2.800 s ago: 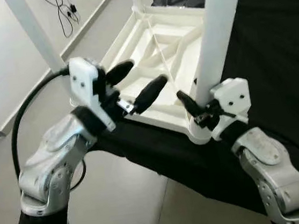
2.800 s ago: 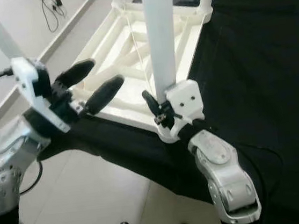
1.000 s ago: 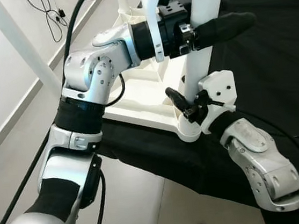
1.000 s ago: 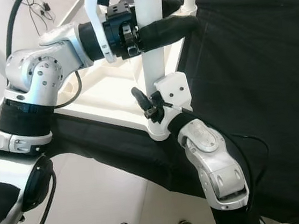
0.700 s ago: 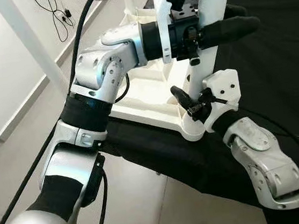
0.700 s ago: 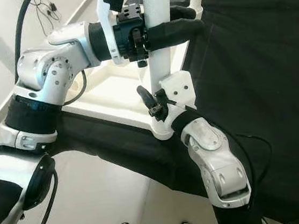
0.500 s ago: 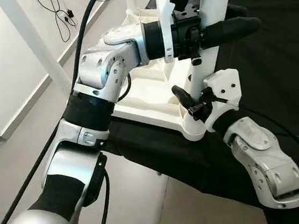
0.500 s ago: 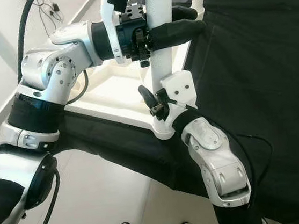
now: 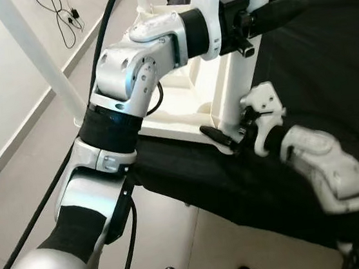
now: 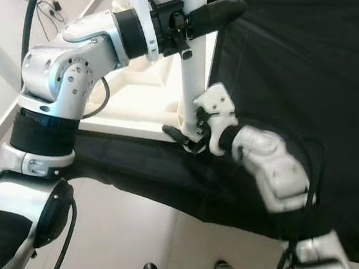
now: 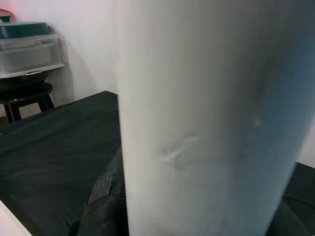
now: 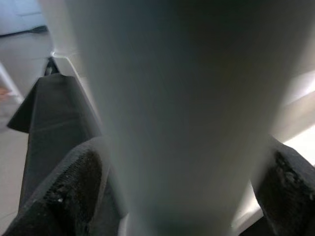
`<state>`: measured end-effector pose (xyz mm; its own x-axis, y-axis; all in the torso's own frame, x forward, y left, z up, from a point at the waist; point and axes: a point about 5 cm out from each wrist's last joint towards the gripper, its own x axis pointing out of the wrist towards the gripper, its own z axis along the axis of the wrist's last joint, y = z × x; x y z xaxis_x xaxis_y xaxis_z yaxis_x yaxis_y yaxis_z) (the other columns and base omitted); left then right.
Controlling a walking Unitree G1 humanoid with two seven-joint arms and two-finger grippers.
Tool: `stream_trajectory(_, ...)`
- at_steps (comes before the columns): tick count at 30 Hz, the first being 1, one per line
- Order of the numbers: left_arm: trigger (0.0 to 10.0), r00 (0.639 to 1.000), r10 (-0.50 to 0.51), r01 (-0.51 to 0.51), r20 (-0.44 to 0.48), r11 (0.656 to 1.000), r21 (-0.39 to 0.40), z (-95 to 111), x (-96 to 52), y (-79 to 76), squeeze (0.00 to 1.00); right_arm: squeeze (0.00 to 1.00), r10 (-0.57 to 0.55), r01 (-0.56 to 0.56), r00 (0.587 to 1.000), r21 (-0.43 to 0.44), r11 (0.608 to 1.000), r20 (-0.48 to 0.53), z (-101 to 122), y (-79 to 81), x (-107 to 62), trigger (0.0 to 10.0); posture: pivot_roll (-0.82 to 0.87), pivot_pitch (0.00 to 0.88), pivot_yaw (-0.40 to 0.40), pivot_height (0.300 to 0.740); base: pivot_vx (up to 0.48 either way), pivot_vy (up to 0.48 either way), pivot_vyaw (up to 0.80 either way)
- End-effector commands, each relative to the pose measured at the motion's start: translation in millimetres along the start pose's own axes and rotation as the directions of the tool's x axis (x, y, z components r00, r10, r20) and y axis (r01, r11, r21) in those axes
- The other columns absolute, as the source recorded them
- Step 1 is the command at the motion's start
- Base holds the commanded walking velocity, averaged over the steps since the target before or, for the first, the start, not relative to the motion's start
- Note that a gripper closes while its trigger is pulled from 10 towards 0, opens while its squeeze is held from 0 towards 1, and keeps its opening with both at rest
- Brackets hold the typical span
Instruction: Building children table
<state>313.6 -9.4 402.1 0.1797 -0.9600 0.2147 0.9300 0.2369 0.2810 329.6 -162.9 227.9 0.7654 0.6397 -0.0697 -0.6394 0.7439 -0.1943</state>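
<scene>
- Left eye view: the white children's table lies upside down on the black-draped surface, its near corner at the surface's edge. Compared with half a second earlier, the right hand sits lower and has rolled over at the foot of the upright white table leg, with its forearm swung outward and blurred. The left hand is higher in frame than before, the left arm reaching across from the left with its elbow bent; the black fingers lie level, clamped on the leg's upper part. Black cables hang against the wall.
- Right eye view: the same scene; the right hand presses against the leg's base beside the corner socket, one black finger lying on the table's rim.
- Left wrist view: the leg stands very close, a dark finger touching its side, so the hand is closed on it.
- Right wrist view: the leg stands between two black fingers, with gaps beside it, so this hand does not grip it.
</scene>
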Motion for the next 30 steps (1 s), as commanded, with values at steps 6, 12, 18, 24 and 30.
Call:
stream_trajectory(6,0.0,0.987,-0.158,0.158,0.001,0.985,-0.073,-10.1,25.4,-23.7,0.0,0.0,0.155,-0.155,0.984,-0.012,0.988,0.089,22.2,-3.8,23.1,10.0,-0.02,0.241,0.067,0.74,0.0,0.0,0.0)
stream_trajectory(12,0.0,0.987,-0.16,0.16,0.006,0.983,-0.087,-7.0,26.3,-26.7,0.0,0.0,0.304,-0.31,0.936,0.002,0.951,0.178,31.2,-6.3,28.2,10.0,-0.02,0.247,0.067,0.74,0.0,0.0,0.0)
stream_trajectory(18,0.0,0.987,-0.161,0.161,0.011,0.983,-0.09,-5.5,26.4,-27.5,0.0,0.0,0.407,-0.417,0.879,-0.014,0.909,0.247,36.6,-8.0,29.1,8.4,-0.02,0.251,0.069,0.74,0.0,0.0,0.0)
stream_trajectory(24,0.0,0.985,-0.171,0.171,0.009,0.982,-0.082,-5.9,26.8,-28.8,0.0,0.0,0.489,-0.494,0.832,-0.053,0.868,0.263,37.6,-7.9,31.7,0.0,-0.01,0.257,0.068,0.74,0.0,0.0,0.0)
stream_trajectory(30,0.4,0.983,-0.181,0.181,0.012,0.978,-0.104,-5.5,26.5,-29.3,1.0,0.0,0.492,-0.495,0.839,-0.046,0.867,0.233,28.3,-6.4,33.3,0.0,-0.01,0.261,0.068,0.74,0.0,0.0,0.0)
